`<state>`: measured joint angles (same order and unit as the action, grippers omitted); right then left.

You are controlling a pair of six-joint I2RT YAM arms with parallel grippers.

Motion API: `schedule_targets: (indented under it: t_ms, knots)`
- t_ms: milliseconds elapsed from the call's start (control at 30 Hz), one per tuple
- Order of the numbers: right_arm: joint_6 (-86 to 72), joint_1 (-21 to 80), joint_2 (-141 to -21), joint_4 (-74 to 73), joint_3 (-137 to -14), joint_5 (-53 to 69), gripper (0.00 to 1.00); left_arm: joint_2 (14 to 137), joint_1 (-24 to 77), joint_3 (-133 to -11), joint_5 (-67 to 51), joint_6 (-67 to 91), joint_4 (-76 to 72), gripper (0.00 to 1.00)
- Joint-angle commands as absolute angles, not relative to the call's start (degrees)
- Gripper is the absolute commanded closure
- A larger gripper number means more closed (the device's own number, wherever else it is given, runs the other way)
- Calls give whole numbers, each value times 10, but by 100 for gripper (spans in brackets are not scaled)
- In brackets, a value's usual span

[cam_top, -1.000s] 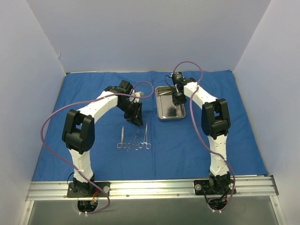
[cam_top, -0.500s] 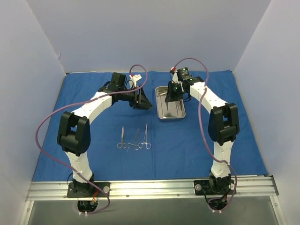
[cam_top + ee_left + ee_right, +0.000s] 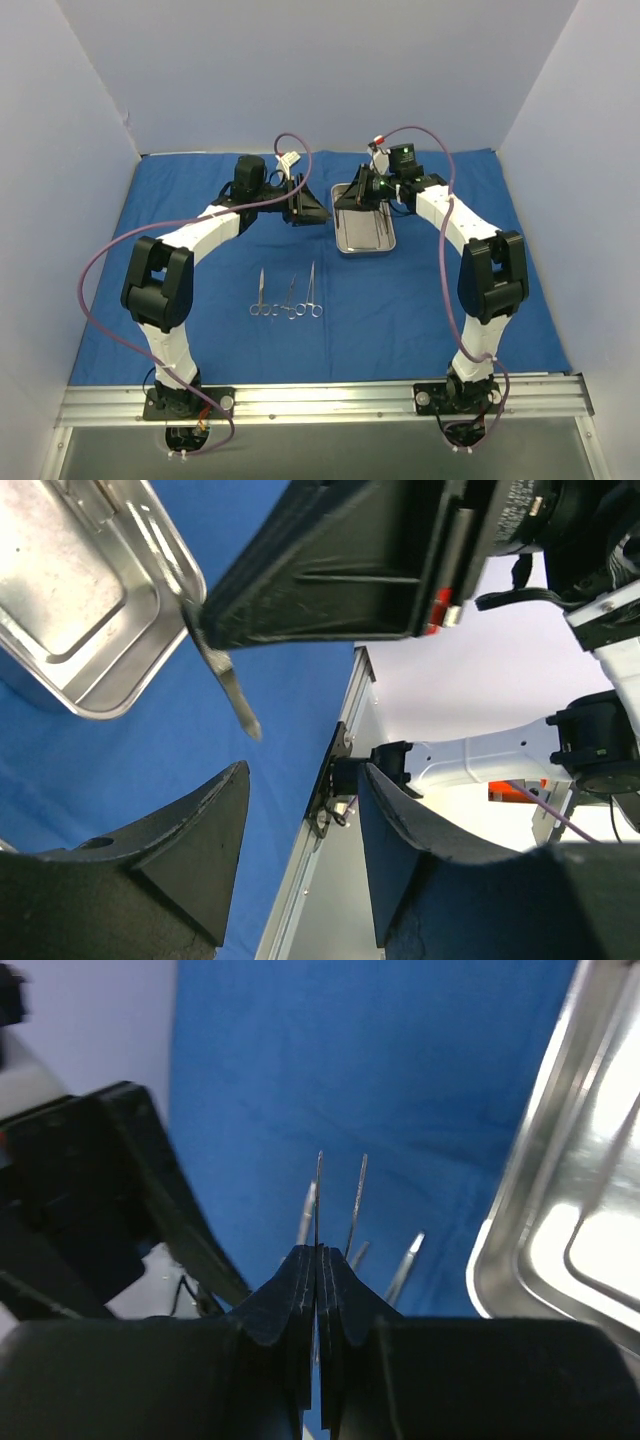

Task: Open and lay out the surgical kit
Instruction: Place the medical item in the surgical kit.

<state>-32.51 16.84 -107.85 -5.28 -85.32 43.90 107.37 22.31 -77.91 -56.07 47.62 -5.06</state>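
Royal-blue cloth wrap (image 3: 200, 300) lies opened flat across the tabletop, reaching its left, right and far edges; unwrapping looks done.

Steel tray (image 3: 352, 235) sits on the cloth near the far edge, a little right of centre; three ring-handled instruments (image 3: 290, 298) lie side by side near the middle of the cloth, rings toward the near edge, well apart from the tray.

Right gripper (image 3: 318, 1252) hangs above the tray's left rim, fingers pressed together on a slim silver instrument (image 3: 232, 685); its tip points down beside the rim; I cannot tell whether it is tweezers or forceps.

Left gripper (image 3: 300, 780) is just to the left of the tray, fingers apart, nothing between them, facing the right gripper; near it but not touching the instrument.

A thin line shows on the tray floor by its right wall; possibly one more piece, too small to confirm.

My judgement: task well past halfway; the held piece has yet to join the row; the tray must then be checked for leftovers.
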Motion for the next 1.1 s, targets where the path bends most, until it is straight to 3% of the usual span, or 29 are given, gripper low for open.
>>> schedule_targets:
  t_ms: [0,733,800,933,967,1000,1067]
  knots:
    - [-401,163,-1027,44,-839,497,100,1067,224,-780,-582,514,-141,44]
    - [-476,181,-1004,141,-797,503,100,1125,225,-797,-622,601,-239,52]
    - [-483,183,-1006,149,-795,502,100,1135,225,-802,-628,627,-257,59]
    - [-483,192,-1012,149,-795,496,100,1139,220,-791,-638,687,-344,98]
    - [-483,192,-1017,149,-797,495,100,1138,217,-788,-634,687,-343,98]
    - [-481,193,-1020,139,-802,489,90,1125,213,-780,-626,659,-328,98]
    - [-441,189,-1020,57,-834,461,63,1097,192,-776,-582,567,-132,98]
